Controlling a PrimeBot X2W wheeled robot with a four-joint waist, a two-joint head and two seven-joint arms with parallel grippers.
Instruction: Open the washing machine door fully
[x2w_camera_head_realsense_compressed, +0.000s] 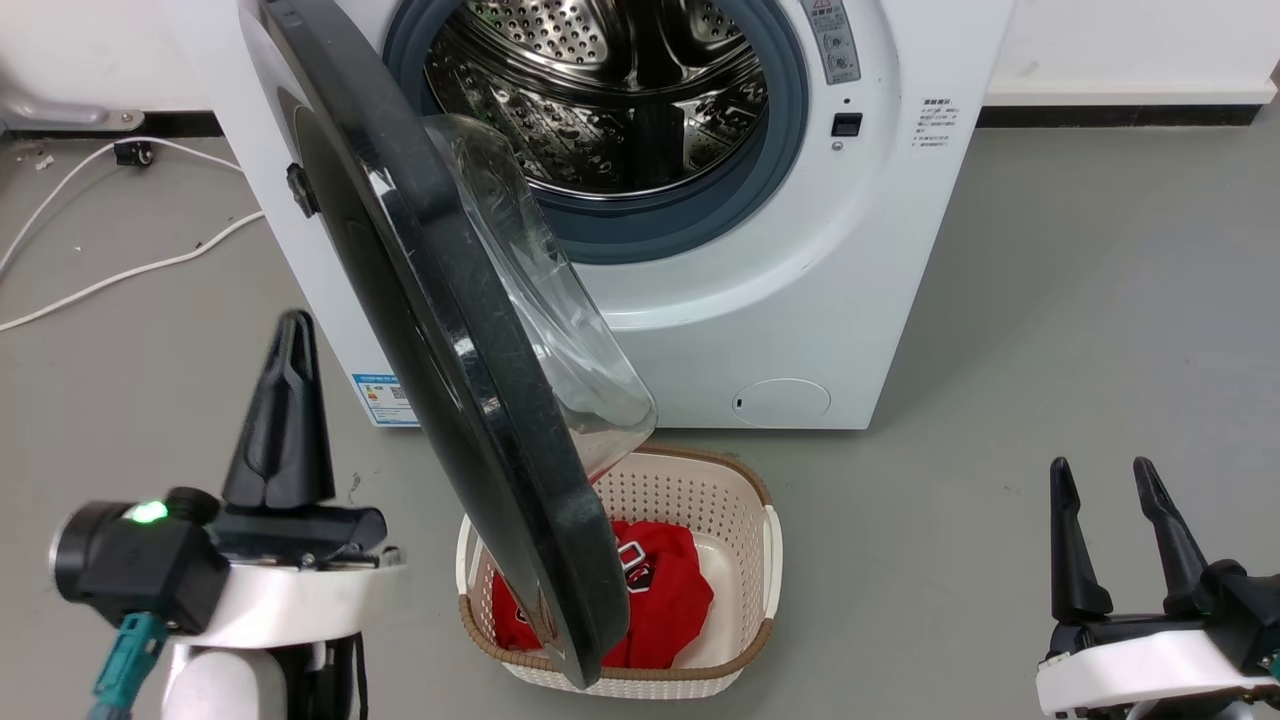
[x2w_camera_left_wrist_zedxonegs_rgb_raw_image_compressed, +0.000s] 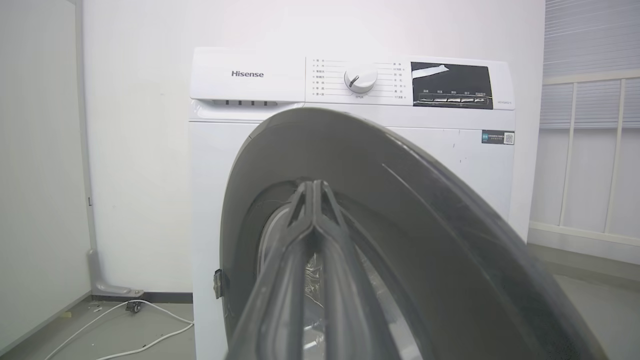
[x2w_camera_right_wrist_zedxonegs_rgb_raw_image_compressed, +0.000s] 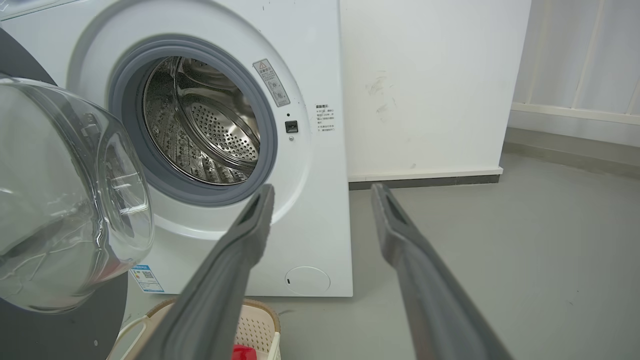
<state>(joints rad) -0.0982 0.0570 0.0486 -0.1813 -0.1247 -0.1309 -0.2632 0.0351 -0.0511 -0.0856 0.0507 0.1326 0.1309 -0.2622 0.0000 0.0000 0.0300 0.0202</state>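
The washing machine door (x2w_camera_head_realsense_compressed: 440, 330), a glossy black disc with a clear glass bowl (x2w_camera_head_realsense_compressed: 540, 300), stands swung out about halfway from the white washing machine (x2w_camera_head_realsense_compressed: 800, 300), hinged on the left. Its outer face fills the left wrist view as the washing machine door (x2w_camera_left_wrist_zedxonegs_rgb_raw_image_compressed: 425, 225); its bowl shows as the washing machine door (x2w_camera_right_wrist_zedxonegs_rgb_raw_image_compressed: 65, 200) in the right wrist view. My left gripper (x2w_camera_head_realsense_compressed: 293, 325) is shut and empty, on the outer side of the door, a little apart from it. My right gripper (x2w_camera_head_realsense_compressed: 1100, 470) is open at the lower right, far from the door.
A cream laundry basket (x2w_camera_head_realsense_compressed: 745, 560) with a red garment (x2w_camera_head_realsense_compressed: 660, 590) sits on the floor under the door's lower edge. White cables (x2w_camera_head_realsense_compressed: 110, 275) lie on the grey floor at the left. The steel drum (x2w_camera_head_realsense_compressed: 600, 90) stands exposed.
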